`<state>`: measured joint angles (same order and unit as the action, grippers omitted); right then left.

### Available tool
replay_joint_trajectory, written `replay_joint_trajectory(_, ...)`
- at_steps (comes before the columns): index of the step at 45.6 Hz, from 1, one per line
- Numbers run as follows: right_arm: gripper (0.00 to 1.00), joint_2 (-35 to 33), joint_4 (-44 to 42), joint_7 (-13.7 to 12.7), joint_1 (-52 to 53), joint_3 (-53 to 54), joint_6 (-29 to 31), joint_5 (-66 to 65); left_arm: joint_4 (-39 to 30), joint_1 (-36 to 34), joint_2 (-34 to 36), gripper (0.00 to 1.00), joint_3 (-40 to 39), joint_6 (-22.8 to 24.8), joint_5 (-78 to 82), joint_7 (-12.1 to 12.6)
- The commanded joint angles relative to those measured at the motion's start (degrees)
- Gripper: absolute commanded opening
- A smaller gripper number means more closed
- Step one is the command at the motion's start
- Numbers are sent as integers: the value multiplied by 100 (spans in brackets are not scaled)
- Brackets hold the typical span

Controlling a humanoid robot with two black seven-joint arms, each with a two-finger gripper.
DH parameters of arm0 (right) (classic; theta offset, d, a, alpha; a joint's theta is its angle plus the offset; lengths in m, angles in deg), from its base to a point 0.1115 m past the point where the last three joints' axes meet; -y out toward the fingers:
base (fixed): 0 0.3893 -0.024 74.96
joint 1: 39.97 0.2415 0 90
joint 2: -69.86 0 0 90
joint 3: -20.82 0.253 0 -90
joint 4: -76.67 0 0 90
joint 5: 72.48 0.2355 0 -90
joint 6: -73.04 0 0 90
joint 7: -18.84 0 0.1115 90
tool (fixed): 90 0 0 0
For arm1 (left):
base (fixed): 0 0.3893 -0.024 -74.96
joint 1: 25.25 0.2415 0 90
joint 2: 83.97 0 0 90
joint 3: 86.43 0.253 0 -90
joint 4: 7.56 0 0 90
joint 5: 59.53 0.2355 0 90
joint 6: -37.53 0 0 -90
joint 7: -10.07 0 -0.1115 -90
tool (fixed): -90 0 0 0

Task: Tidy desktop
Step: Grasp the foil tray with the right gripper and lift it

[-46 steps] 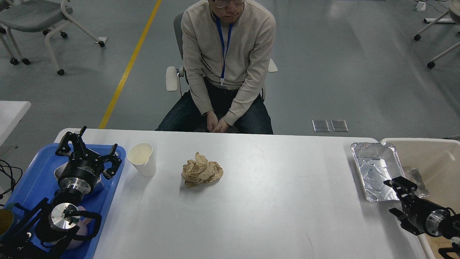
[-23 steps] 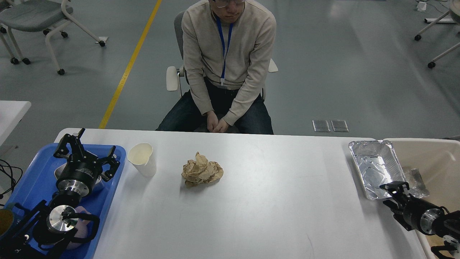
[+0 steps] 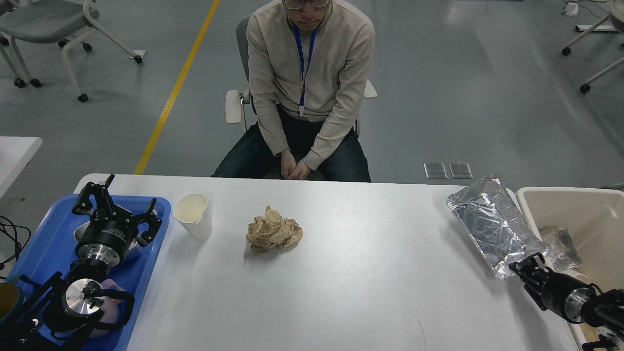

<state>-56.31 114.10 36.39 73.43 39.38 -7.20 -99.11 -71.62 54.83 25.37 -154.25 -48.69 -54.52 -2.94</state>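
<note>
The white desktop spans the view. A crumpled brown paper ball lies at its middle and a white paper cup stands to its left. My right gripper is shut on the near corner of a silver foil tray. It holds the tray lifted and tilted at the desktop's right end. My left gripper is open and empty above the blue tray at the left end.
A beige bin stands past the right edge with a crumpled foil piece inside. The blue tray holds a metal bowl and a pink object. A seated person faces the far edge. Chairs stand on the floor behind.
My right gripper moved left and down onto the foil tray's near corner and closed on it. The tray now tilts up, its far end raised and shifted left. My left gripper has barely moved.
</note>
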Motion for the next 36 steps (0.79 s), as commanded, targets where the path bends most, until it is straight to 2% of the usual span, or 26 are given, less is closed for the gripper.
replay_joint_trajectory(1,0,-40,45,170,16,-90,52,-52,-1,0,-1,97,-4,-9,0,0)
replay_joint_trajectory(8,0,-128,203,187,95,-256,61,-456,-1,0,-10,97,5,-9,0,0)
replay_joint_trajectory(16,0,-549,650,266,157,-371,61,-799,-1,0,-1,97,5,-9,0,0)
replay_joint_trajectory(36,0,-2351,2777,266,543,-371,0,-2337,-1,-9,-10,97,5,-18,0,8)
